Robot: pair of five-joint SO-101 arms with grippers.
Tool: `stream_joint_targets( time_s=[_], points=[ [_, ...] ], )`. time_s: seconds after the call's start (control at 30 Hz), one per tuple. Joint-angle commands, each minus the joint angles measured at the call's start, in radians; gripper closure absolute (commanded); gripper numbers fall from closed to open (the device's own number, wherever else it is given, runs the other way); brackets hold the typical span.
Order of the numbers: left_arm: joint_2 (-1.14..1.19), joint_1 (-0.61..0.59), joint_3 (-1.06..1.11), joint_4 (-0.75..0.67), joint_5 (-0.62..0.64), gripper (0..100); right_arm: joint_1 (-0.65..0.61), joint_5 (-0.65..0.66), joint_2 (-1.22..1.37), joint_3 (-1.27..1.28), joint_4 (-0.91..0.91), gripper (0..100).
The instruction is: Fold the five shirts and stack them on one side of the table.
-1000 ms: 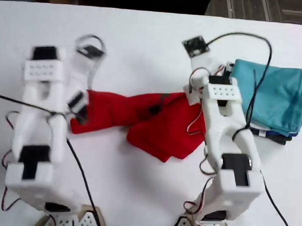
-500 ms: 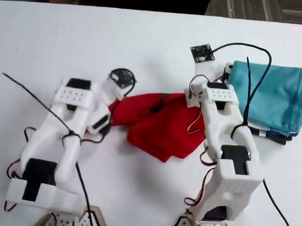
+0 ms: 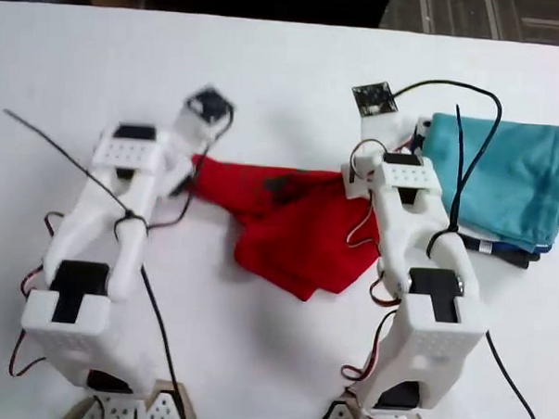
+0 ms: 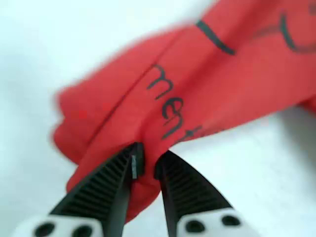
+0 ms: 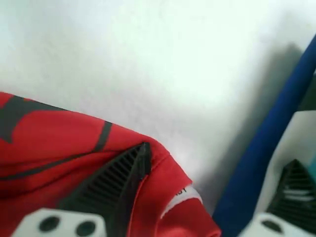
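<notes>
The left gripper (image 4: 148, 157) is pinching a ridge of the red shirt (image 3: 292, 233) at its left end, its jaws standing almost together with only cloth between them; the shirt is lying crumpled and half-doubled in the middle of the surface (image 3: 267, 70), between the two arms, not yet squared into a fold; the right gripper (image 5: 219, 155) is resting at the shirt's upper right corner with its jaws wide apart, one finger lying on the red cloth beside a small white label (image 5: 180, 195), grasping nothing; further right, a folded teal shirt (image 3: 513, 178) is sitting on top of a stack at the surface's right edge, darker folded cloth showing beneath it; the step in hand, by judgement, is the folding of the red shirt; the next move is calling for the left gripper to draw its end evenly across the body while the right is pinning or gripping its corner, so the cloth is not dragging; stacking of this shirt is not yet begun.
</notes>
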Motion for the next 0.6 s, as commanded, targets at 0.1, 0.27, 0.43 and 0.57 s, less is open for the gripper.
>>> stream_joint_targets(
  time_s=[0.1, 0.27, 0.43, 0.57],
  points=[
    [-0.006, -0.009, -0.475, 0.385, 0.017, 97, 0.013, -0.008, -0.002, -0.003, -0.021, 59.7],
    [-0.012, -0.021, -0.596, 0.712, 0.020, 97, 0.013, -0.008, -0.002, -0.002, -0.021, 59.7],
    [-0.178, -0.100, -0.472, 0.703, 0.011, 97, 0.013, -0.008, -0.004, -0.002, -0.016, 59.8],
    [-0.397, -0.110, -0.260, 0.704, -0.009, 97, 0.013, -0.008, -0.004, -0.002, -0.016, 59.8]
  ],
)
